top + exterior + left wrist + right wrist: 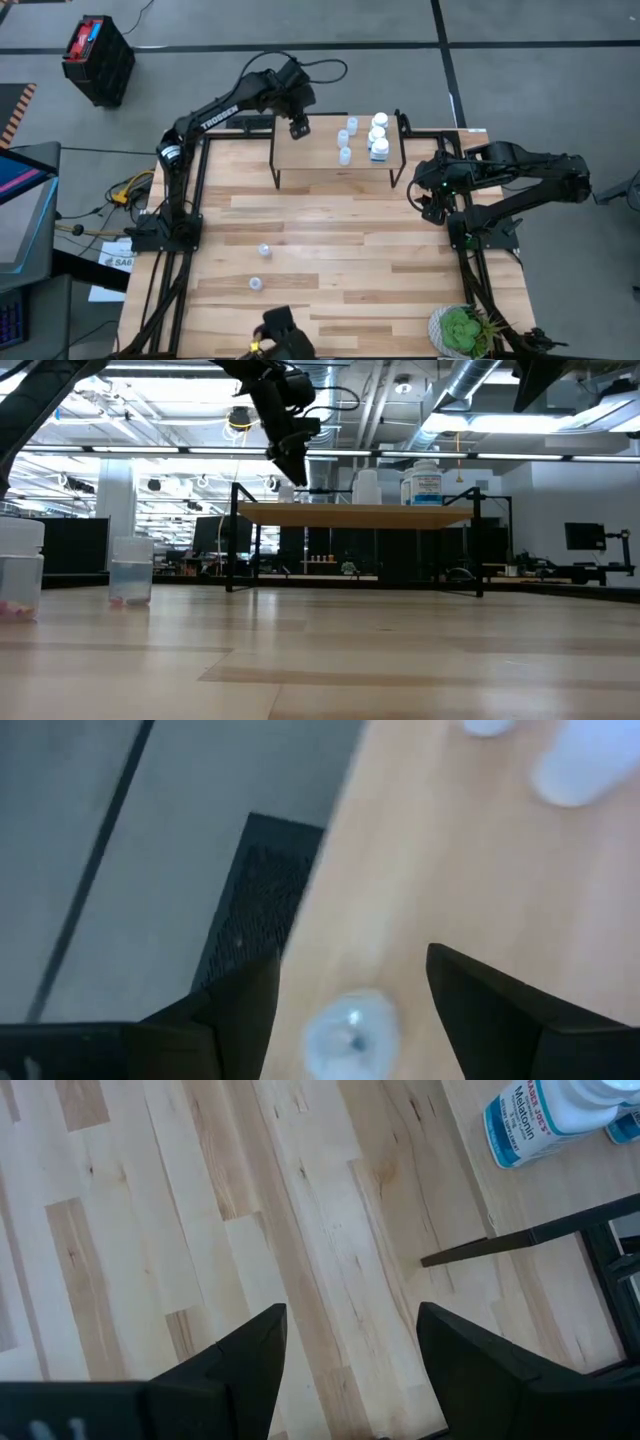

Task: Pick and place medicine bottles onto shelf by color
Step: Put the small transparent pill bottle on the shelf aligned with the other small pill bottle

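Left wrist view: left gripper (350, 995), fingers spread, directly above an upright clear plastic container (350, 1032) on the shelf (440, 870).

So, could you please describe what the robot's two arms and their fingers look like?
Both the left arm and the right arm are black, jointed and slim. The left carries white lettering and a looping black cable. Each ends in two dark, flat, wedge-shaped fingers.
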### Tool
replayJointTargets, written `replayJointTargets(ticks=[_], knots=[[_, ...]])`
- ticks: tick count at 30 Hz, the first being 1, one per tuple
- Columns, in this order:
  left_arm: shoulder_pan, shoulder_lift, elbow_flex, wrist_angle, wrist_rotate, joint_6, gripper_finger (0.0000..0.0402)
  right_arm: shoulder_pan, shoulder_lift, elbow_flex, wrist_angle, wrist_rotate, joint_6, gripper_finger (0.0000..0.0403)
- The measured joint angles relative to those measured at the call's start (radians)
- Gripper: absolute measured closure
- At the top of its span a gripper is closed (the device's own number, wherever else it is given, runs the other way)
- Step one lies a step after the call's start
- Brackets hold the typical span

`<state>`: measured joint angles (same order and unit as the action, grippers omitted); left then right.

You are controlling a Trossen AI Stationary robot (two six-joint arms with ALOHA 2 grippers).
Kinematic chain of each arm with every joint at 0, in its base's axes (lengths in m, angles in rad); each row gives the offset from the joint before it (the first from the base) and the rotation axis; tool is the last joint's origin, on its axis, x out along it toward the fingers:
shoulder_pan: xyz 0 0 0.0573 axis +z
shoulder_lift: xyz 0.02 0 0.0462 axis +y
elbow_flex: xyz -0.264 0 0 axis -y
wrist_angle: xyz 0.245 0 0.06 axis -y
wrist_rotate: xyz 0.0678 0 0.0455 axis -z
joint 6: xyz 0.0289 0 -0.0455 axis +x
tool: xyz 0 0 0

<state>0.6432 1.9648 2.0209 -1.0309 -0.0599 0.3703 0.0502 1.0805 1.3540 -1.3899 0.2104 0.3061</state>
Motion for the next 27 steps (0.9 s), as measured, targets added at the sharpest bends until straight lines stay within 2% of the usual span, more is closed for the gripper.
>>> replayJointTargets(ticks=[7, 15, 18, 24, 27], knots=[[-0.117, -0.003, 0.096, -0.157, 0.051, 0.133, 0.0161, 0.000, 0.000, 0.000, 0.000, 0.000, 0.000, 0.0155], [-0.270, -0.005, 0.180, -0.436, 0.150, 0.143, 0.0161, 0.000, 0.000, 0.000, 0.002, 0.000, 0.000, 0.0155], [-0.303, -0.003, 0.174, -0.548, 0.191, 0.143, 0.0161, 0.000, 0.000, 0.000, 0.005, 0.000, 0.000, 0.0155], [-0.328, -0.049, 0.072, -0.537, 0.273, 0.100, 0.0161, 0.000, 0.000, 0.000, 0.007, 0.000, 0.008, 0.0155], [-0.329, -0.087, -0.008, -0.538, 0.274, 0.050, 0.0161, 0.000, 0.000, 0.000, 0.006, 0.000, 0.019, 0.0155]])
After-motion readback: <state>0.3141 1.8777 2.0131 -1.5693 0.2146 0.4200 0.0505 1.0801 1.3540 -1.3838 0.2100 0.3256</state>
